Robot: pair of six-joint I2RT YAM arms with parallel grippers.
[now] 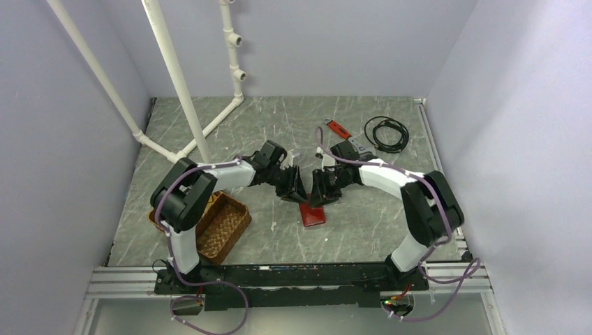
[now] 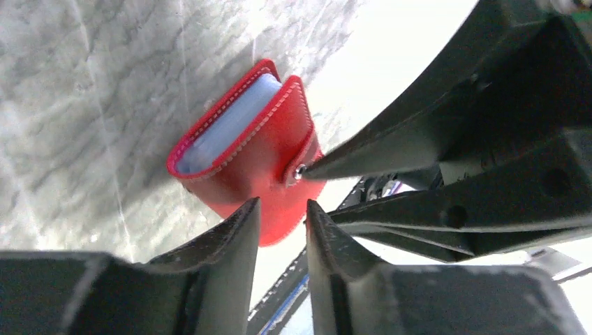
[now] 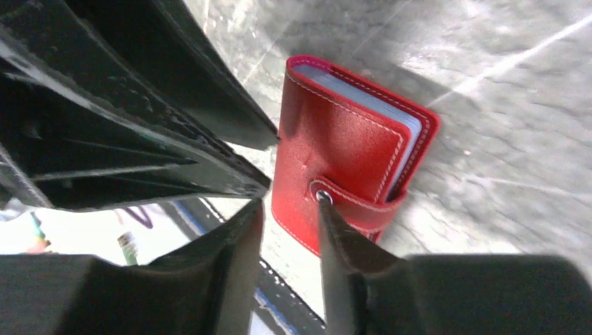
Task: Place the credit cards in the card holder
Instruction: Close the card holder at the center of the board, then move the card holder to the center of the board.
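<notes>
The red card holder (image 1: 312,214) lies folded on the grey table, its strap snapped over the front cover (image 3: 335,146). Pale blue-grey layers (image 2: 230,122) show between its covers; I cannot tell cards from sleeves. No loose credit cards are in view. My left gripper (image 2: 280,209) hovers just above the holder's far edge, open by a narrow gap with nothing in it. My right gripper (image 3: 288,209) is also open and empty, and one of its fingertips (image 3: 322,204) rests at the metal snap. In the top view both grippers (image 1: 292,192) (image 1: 322,192) meet tip to tip over the holder.
A brown wicker tray (image 1: 223,227) sits at the front left beside the left arm. A red-handled wrench (image 1: 340,130) and a coiled black cable (image 1: 386,132) lie at the back right. White pipes (image 1: 174,70) rise at the back left.
</notes>
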